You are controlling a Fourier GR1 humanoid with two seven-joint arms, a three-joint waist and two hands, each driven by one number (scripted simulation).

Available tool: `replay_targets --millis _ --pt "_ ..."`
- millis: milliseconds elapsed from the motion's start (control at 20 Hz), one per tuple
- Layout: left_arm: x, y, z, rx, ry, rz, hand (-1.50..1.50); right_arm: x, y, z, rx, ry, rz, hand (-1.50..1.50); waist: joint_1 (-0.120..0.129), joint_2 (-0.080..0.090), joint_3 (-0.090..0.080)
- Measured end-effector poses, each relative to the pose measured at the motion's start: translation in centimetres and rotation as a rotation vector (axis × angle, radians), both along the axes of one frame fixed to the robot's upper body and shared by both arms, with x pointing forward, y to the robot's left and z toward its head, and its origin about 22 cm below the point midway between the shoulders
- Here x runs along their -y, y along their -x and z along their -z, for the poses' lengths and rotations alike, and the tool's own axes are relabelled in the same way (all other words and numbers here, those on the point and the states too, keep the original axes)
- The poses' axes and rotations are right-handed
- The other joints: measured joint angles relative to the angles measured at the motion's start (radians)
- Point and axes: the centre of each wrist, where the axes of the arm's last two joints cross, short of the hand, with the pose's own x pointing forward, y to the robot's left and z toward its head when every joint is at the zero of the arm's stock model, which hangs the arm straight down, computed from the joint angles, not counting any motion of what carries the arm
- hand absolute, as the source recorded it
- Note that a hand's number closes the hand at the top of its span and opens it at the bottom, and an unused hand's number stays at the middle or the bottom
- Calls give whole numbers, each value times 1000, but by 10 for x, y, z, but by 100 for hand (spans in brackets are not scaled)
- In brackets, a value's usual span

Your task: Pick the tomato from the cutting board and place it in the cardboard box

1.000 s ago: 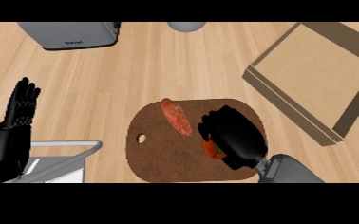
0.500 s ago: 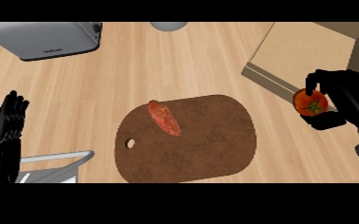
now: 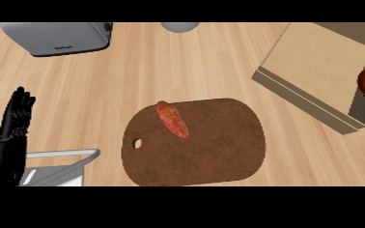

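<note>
Tomato (image 3: pixel 361 81), a red sliver cut off at the right edge, sits over the cardboard box (image 3: pixel 314 70); the right robot hand carrying it is out of view, its grasp unknowable. Released near the box wall, it might roll out onto the table (image 3: pixel 178 67). The left robot hand (image 3: pixel 16 123) rests open, far left.

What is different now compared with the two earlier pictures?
The right hand took the tomato off the cutting board and carried it right, over the cardboard box. Now only a sliver of tomato shows at the right edge, and the right hand is out of view. The left hand stays open at the left edge, and the reddish piece stays on the board.
</note>
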Motion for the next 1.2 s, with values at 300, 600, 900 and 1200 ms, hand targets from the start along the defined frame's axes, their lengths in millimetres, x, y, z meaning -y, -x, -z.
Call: replay_targets --millis 300,600,900,1200 --pt "10 -11 -6 21 -14 45 0 32 3 -15 4 -149 -64 150 48 0 -4" --pt "19 -23 -15 39 -25 90 0 50 -3 -29 -6 -284 -72 150 99 3 -8" --pt "27 -31 -21 54 -39 127 0 55 -14 -30 -60 -393 -59 150 139 7 -12" --pt "33 -38 -27 74 -48 146 0 44 -33 -21 -110 -438 -38 150 173 12 -15"
